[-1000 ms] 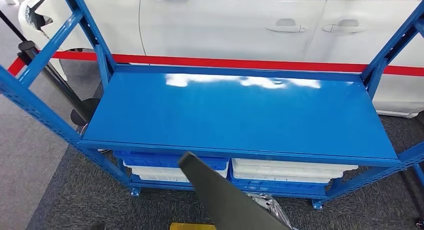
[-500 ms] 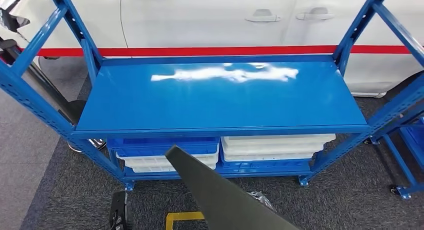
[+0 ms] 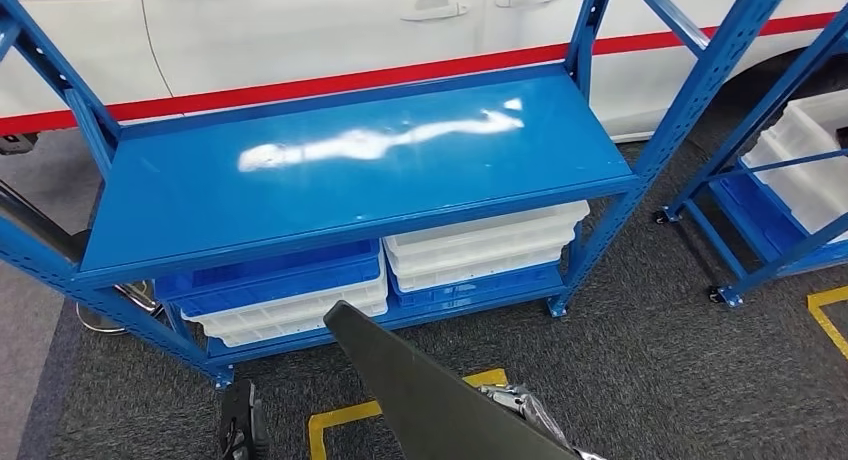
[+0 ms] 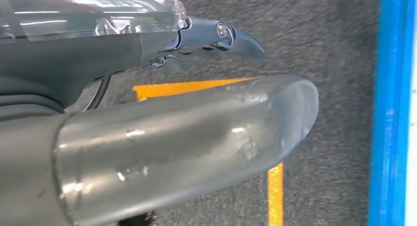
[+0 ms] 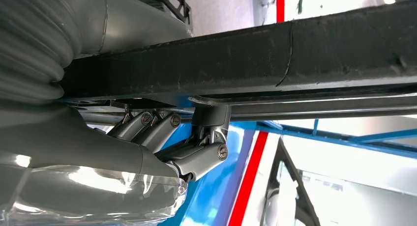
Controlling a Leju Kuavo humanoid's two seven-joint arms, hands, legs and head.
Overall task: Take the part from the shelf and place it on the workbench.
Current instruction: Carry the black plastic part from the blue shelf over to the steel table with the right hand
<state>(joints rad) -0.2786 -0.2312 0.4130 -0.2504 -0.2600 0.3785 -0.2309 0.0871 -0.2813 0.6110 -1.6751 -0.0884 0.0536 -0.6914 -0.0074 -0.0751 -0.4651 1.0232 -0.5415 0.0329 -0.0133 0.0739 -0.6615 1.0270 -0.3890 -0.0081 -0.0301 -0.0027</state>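
And there it was: the long dark grey strip part point(image 3: 420, 390) was off the shelf and in the air, riding in the right hand point(image 3: 530, 410) low in the head view. It slanted up toward the blue steel rack point(image 3: 330, 195). From the right wrist, the fingers point(image 5: 196, 157) were curled up against the underside of the strip, bearing it. The left hand point(image 4: 123, 54) hung over the grey carpet, its fingers point(image 4: 236, 39) spread away from the thumb and carrying nothing.

The step looked like the carry to the set-down, the workbench being the likely surface. To do it well: keep the strip level, because one hand under a long piece invites tipping. Carry the strip away from the rack's bare top board, lay it lengthwise along the workbench, and release only once it rests flat.

The count:
- one part
- two blue racks, the second rack point(image 3: 760, 230) on wheels to the right
- two stacks of blue and white plastic trays, one stack point(image 3: 290, 300) beside the other stack point(image 3: 480, 245), both under the board
- two yellow tape marks point(image 3: 345, 420) on the floor
- one white car point(image 3: 300, 30) behind
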